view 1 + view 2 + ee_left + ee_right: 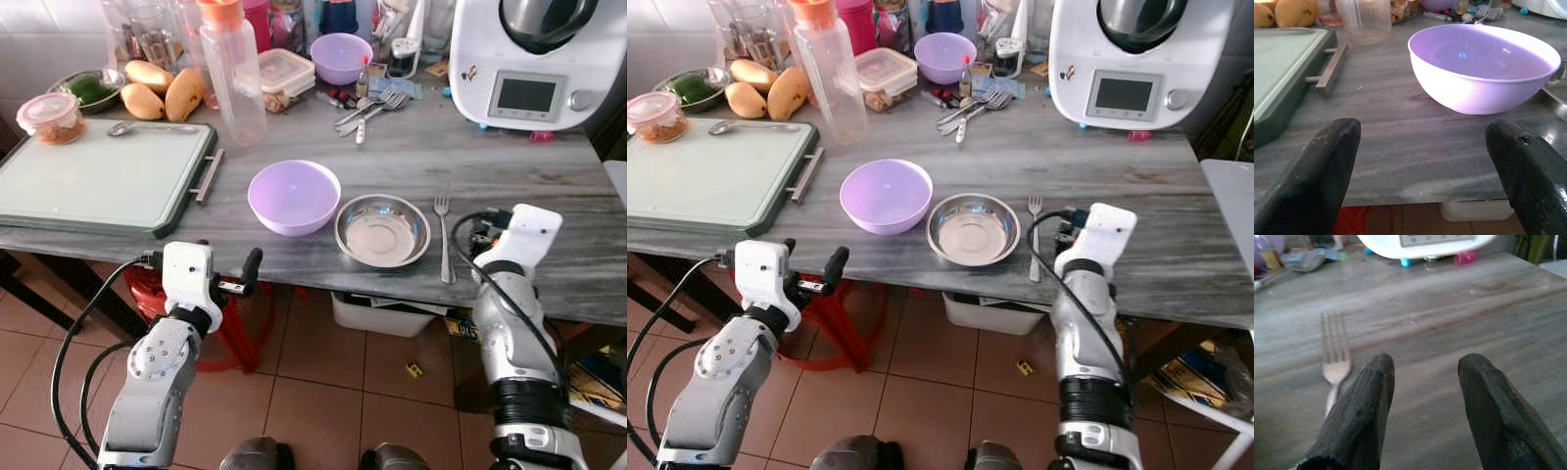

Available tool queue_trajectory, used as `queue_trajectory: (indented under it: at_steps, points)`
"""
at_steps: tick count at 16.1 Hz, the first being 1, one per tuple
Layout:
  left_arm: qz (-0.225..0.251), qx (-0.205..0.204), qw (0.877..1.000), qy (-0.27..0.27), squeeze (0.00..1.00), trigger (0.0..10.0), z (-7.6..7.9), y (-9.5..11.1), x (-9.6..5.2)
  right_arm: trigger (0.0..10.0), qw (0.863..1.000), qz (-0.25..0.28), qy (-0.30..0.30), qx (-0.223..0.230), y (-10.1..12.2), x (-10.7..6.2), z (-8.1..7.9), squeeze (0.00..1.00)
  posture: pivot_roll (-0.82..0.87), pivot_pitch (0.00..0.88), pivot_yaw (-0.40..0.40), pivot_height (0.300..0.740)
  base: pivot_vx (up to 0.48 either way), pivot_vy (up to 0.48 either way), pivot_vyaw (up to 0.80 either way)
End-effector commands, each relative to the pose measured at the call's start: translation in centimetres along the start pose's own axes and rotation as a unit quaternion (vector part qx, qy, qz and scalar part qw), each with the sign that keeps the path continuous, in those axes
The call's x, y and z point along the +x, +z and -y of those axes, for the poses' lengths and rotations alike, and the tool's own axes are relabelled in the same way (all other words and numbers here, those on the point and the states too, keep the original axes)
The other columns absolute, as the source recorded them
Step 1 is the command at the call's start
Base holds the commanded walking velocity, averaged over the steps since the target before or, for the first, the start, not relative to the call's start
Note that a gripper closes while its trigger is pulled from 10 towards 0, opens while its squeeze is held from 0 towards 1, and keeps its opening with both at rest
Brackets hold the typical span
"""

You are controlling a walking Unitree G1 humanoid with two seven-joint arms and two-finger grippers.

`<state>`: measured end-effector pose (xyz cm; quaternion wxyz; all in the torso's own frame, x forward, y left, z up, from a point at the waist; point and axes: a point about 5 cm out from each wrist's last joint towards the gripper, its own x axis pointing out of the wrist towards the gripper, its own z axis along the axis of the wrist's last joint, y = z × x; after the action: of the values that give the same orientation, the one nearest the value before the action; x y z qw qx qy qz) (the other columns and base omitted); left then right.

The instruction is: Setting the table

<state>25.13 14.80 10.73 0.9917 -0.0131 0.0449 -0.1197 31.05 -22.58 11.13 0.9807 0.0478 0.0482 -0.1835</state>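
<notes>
My left gripper [1422, 171] hangs wide apart at the near table edge, facing the empty purple bowl [294, 196]. My right gripper [1422, 396], narrowly parted and empty, sits right of the fork [444, 235] beside the empty steel bowl [382, 230].

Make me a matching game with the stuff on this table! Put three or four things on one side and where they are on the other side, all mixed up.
Things:
1. purple bowl
2. steel bowl
3. fork
4. mangoes

Places:
A. right of the steel bowl, by the right gripper
B. at the back, beyond the green cutting board
C. between the purple bowl and the fork
D. straight ahead of the open left gripper

Pairs: 1-D, 2-C, 3-A, 4-B
</notes>
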Motion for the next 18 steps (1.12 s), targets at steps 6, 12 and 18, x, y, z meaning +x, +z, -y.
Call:
queue_trajectory:
  at_steps: [6, 12, 18]
  points:
    - [-0.009, 0.006, 1.000, 0.005, 0.00, 10.0, -0.4, 0.1, -0.6, 10.0, 0.998, -0.066, -0.001, -0.012, 0.0, 1.8, 0.1, 1.00, 0.05, 0.078, 0.056, 0.740, 0.000, 0.000, 0.00]
    - [-0.017, 0.007, 1.000, 0.004, 0.00, 10.0, -0.3, 0.0, -1.0, 10.0, 0.992, -0.093, 0.056, -0.062, -0.7, 2.2, -2.0, 1.00, 0.06, 0.089, 0.059, 0.740, 0.000, 0.000, 0.00]
    - [-0.022, 0.005, 1.000, 0.003, 0.00, 10.0, -0.2, -0.1, -1.2, 10.0, 0.991, -0.102, 0.055, -0.065, -1.3, 1.9, -1.4, 1.00, 0.05, 0.095, 0.056, 0.740, 0.000, 0.000, 0.00]
